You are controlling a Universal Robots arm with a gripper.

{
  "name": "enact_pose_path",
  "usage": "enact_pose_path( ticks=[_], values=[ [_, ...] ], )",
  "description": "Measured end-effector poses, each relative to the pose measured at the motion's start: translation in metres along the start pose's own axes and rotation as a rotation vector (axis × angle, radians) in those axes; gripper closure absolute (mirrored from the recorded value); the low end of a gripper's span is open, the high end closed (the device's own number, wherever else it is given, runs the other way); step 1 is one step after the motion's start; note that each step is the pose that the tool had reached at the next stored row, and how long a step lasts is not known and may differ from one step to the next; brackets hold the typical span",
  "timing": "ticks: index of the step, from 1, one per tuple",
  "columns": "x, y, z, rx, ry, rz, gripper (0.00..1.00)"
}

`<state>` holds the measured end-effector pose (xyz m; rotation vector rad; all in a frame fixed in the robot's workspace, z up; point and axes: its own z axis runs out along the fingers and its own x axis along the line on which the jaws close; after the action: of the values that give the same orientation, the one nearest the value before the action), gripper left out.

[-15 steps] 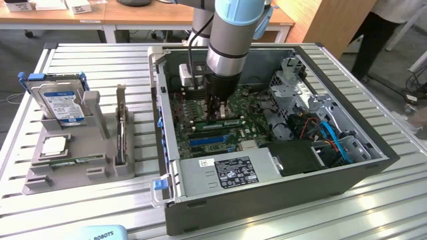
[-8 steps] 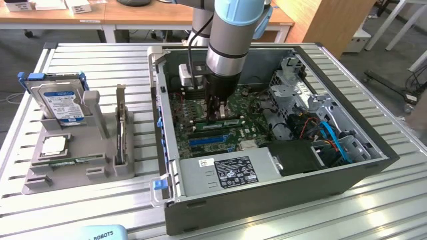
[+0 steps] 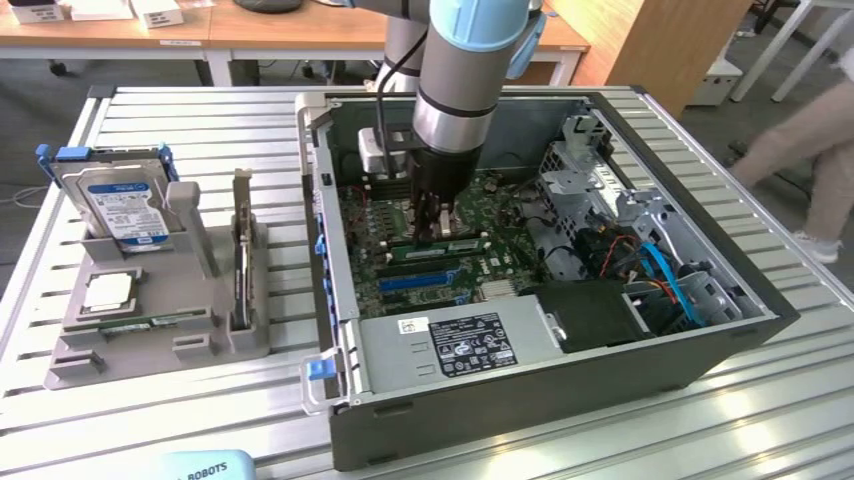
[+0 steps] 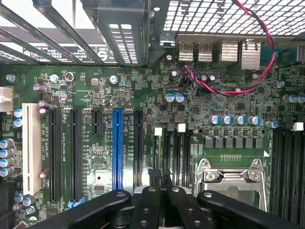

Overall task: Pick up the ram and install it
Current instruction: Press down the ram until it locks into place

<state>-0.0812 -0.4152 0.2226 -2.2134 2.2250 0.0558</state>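
Observation:
In the exterior view my gripper (image 3: 430, 232) reaches down into the open computer case (image 3: 534, 400), low over the motherboard. A long green ram (image 3: 451, 246) lies along the board directly under the fingertips; I cannot tell if they touch it. The wrist view shows my gripper (image 4: 159, 175) shut, its black fingers (image 4: 153, 174) pressed together with nothing visible between them. It hangs over the black memory slots (image 4: 174, 148), between the blue slot (image 4: 117, 148) and the silver CPU socket (image 4: 231, 176). A second green stick (image 3: 140, 323) lies flat in the grey holder (image 3: 80, 365).
The grey holder, at the exterior view's left, also carries a silver hard drive (image 3: 120, 205), a square CPU chip (image 3: 107, 290) and an upright dark card (image 3: 242, 265). Drive cage, cables and power supply (image 3: 454, 345) crowd the case. A person (image 3: 814, 140) stands at the right.

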Motion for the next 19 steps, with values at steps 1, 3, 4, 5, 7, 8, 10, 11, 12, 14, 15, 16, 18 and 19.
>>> enact_pose_path(
  ticks=[1, 3, 4, 5, 7, 8, 10, 11, 12, 14, 15, 16, 18, 19],
  values=[
    [0.0, 0.0, -0.0011, 0.0003, -0.0001, 0.0, 0.9],
    [0.0, 0.0002, -0.005, -0.001, 0.0014, 0.0, 0.9],
    [0.0, 0.0003, -0.0069, -0.001, 0.0014, 0.0, 0.9],
    [0.0, 0.0003, -0.0088, -0.0011, 0.0014, 0.0, 0.9],
    [0.0, 0.0004, -0.0126, -0.001, 0.0014, 0.0, 0.9],
    [0.0, 0.0005, -0.0147, -0.001, 0.0014, 0.0, 0.9],
    [0.0, 0.0006, -0.0188, -0.0011, 0.0014, 0.0, 0.9],
    [0.0, 0.0007, -0.021, -0.0011, 0.0015, 0.0, 0.9],
    [0.0, 0.0007, -0.0233, -0.001, 0.0014, 0.0, 0.9],
    [-0.001, 0.0008, -0.0279, -0.0011, 0.0015, 0.0, 0.9],
    [-0.001, 0.0009, -0.0299, -0.0011, 0.0015, 0.0, 0.9],
    [-0.001, 0.0009, -0.0319, -0.0011, 0.0015, 0.0, 0.9],
    [-0.001, 0.001, -0.0358, -0.0011, 0.0015, 0.0, 0.9],
    [-0.001, 0.001, -0.0377, -0.001, 0.0014, 0.0, 0.9]
  ],
)
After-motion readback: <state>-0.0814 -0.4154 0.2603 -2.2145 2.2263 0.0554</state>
